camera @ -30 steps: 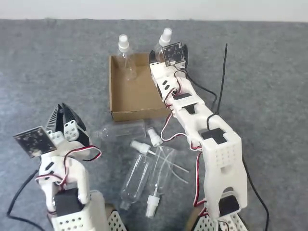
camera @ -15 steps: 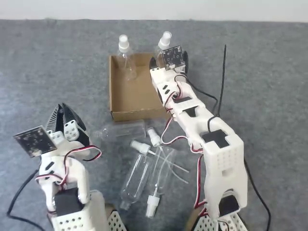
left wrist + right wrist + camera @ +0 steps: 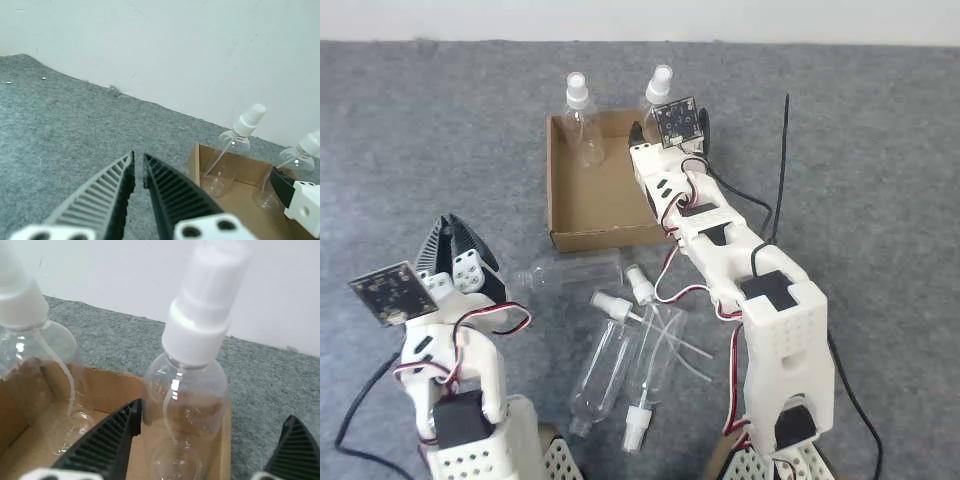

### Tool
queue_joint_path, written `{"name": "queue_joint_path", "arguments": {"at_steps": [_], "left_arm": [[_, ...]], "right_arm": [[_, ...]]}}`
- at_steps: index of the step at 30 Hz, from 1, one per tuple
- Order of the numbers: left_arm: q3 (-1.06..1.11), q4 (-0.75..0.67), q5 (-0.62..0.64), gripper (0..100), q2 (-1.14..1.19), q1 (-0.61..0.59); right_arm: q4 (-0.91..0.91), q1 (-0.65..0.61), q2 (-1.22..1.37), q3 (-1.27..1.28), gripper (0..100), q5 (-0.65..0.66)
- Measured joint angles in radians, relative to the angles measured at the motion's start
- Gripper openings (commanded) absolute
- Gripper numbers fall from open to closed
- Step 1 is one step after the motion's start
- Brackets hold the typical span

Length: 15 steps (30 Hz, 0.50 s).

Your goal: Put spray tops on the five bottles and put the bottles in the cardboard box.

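Grey felt covers the tabletop (image 3: 440, 130), with a plain white wall (image 3: 150, 40) behind. Over the last second the right arm has drawn its wrist back slightly from the far corner of the cardboard box (image 3: 590, 205). The right hand (image 3: 214, 416) is spread wide, its fingers standing clear on either side of the near capped bottle (image 3: 187, 400), which stands upright in the far right corner of the box. Judgement: that bottle is released and delivered. The far capped bottle (image 3: 582, 130) stands upright at the box's far left corner, so two of five appear done. The left hand (image 3: 139, 157) has not moved; it hangs over the near left of the tabletop with fingers almost pressed together, holding nothing. Three uncapped bottles lie in front of the box: one (image 3: 572, 270) just beside its near wall and two (image 3: 600, 372) (image 3: 655, 345) side by side nearer the arms. Three loose spray tops (image 3: 638, 283) (image 3: 610, 302) (image 3: 638, 428) lie among them. From above, the right arm hides the box's right wall. The clear bottles and thin tubes overlap, so their exact outlines are hard to separate.
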Motion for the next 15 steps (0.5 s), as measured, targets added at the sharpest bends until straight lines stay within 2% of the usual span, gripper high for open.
{"name": "queue_joint_path", "arguments": {"at_steps": [5,15], "left_arm": [[0.000,0.000,0.000,3,0.000,0.000],[0.000,0.000,0.000,3,0.000,0.000]], "right_arm": [[0.009,0.000,0.000,0.000,38.1,0.000],[0.170,0.000,-0.138,0.086,38.1,0.000]]}}
